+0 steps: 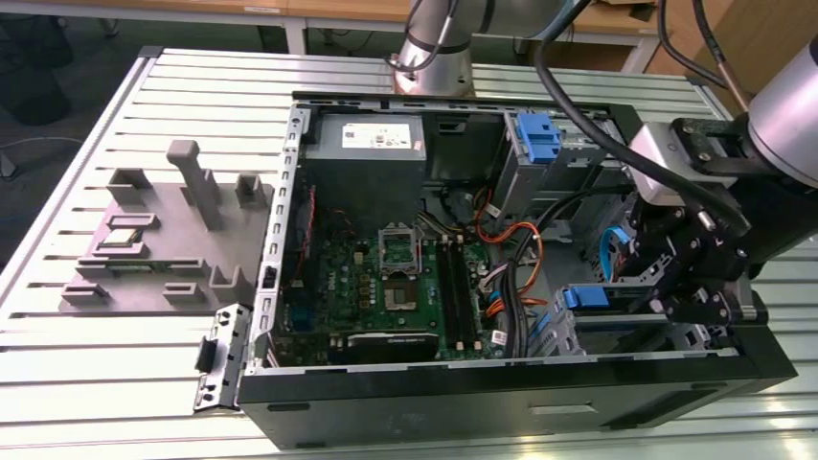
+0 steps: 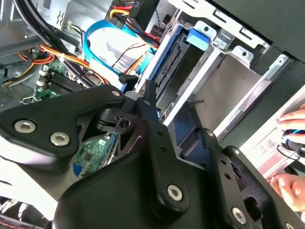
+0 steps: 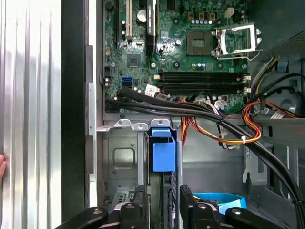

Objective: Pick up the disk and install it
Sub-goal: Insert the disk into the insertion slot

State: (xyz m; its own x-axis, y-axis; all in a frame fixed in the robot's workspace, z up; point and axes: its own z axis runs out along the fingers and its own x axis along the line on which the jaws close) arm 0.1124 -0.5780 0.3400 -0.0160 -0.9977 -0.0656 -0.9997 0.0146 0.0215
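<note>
Table: pale ribbed aluminium slats.
Case: black steel tower lying open, with a green motherboard inside.
Drive cage: bare folded sheet metal at the exterior view's right.
Disk: thin slab standing on edge in the cage, with a blue plastic tab.
Gripper: matte black, open, with a finger standing clear of each of the slab's two flat faces.
</note>
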